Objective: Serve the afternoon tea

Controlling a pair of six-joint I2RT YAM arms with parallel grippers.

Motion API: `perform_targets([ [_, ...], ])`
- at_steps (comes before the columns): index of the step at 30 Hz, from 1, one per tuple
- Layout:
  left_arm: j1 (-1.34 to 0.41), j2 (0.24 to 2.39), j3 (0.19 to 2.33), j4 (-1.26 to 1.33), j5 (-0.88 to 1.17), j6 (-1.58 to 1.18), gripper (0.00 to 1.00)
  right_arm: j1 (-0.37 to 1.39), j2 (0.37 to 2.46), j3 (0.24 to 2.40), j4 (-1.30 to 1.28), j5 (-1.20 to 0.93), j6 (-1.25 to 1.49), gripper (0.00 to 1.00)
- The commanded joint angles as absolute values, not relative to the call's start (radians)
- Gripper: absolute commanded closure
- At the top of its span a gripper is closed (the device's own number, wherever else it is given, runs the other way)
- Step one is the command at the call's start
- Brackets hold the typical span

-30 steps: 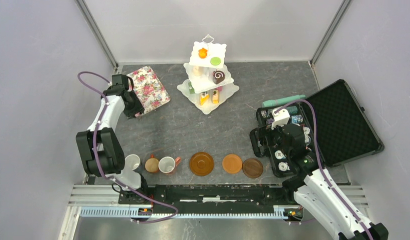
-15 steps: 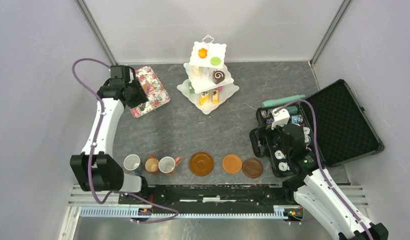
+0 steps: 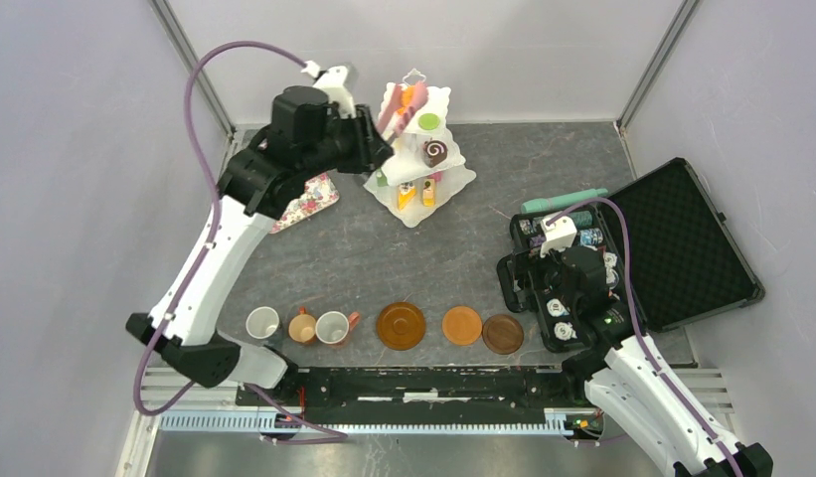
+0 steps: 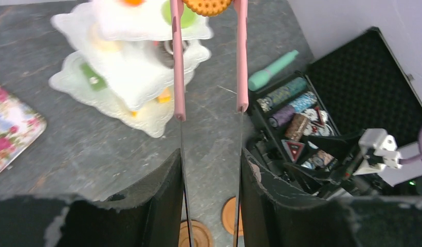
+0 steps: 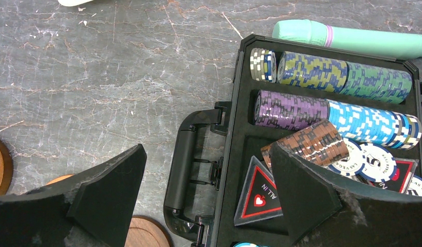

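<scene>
The white three-tier stand (image 3: 415,159) with small toy cakes stands at the back middle. My left gripper (image 3: 369,134) is shut on pink tongs (image 3: 402,107), high over the stand's top tier. In the left wrist view the gripper (image 4: 211,159) squeezes the tongs (image 4: 178,62), whose tips pinch a round orange biscuit (image 4: 206,6) beside the stand (image 4: 131,67). Three mugs (image 3: 303,326) and three brown-orange saucers (image 3: 462,325) line the near edge. My right gripper (image 3: 561,266) is open and empty over the poker chip case (image 5: 322,113).
The floral tray (image 3: 319,191) lies at the back left, partly under my left arm. The open black case (image 3: 672,248) fills the right side, with a teal cylinder (image 3: 568,200) behind it. Grey walls close in at the back, left and right.
My left arm has swung up and right from the floral tray to above the stand, carrying the pink tongs. The right arm has not moved.
</scene>
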State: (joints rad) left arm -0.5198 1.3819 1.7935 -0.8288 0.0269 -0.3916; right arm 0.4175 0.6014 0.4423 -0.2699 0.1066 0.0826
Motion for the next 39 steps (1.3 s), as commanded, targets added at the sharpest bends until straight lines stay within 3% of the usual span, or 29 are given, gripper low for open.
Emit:
perform_targets([
  [1, -0.620, 1.482, 1.913, -0.793, -0.025, -0.396, 0.76, 0.424, 0.589, 0.437, -0.241, 0.120, 0.092, 0.02],
  [22, -0.721, 1.906, 2.333, -0.854, -0.330, -0.313, 0.74, 0.430, 0.595, 0.440, -0.247, 0.134, 0.091, 0.02],
  [39, -0.721, 1.993, 2.367, -0.865, -0.463, -0.226, 0.63, 0.433, 0.596, 0.440, -0.246, 0.134, 0.091, 0.02],
])
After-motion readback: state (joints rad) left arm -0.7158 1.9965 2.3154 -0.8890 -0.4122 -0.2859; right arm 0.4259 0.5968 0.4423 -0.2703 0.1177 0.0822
